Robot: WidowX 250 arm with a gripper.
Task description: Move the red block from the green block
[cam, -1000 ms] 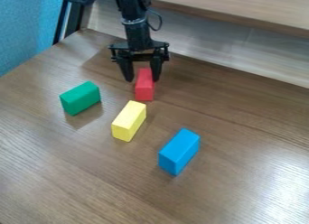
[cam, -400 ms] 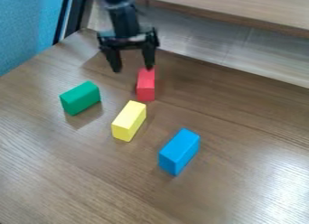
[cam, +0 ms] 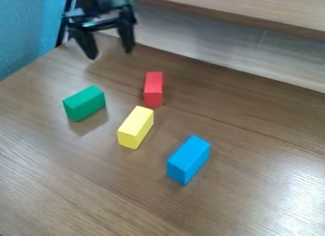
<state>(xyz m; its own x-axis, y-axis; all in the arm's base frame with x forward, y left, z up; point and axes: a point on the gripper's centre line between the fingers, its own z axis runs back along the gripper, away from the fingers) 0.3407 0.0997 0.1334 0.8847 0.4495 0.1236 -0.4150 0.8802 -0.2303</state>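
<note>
No readable text, labels, numbers or signs, as far as the somewhat blurred upper edge lets one tell

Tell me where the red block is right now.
In the camera view, the red block lies on the table just above center, up and to the right of the green block and just above the yellow block.

Tabletop robot workspace; wood-grain table (cam: pixel 254 135); robot arm (cam: pixel 92 2)
</note>
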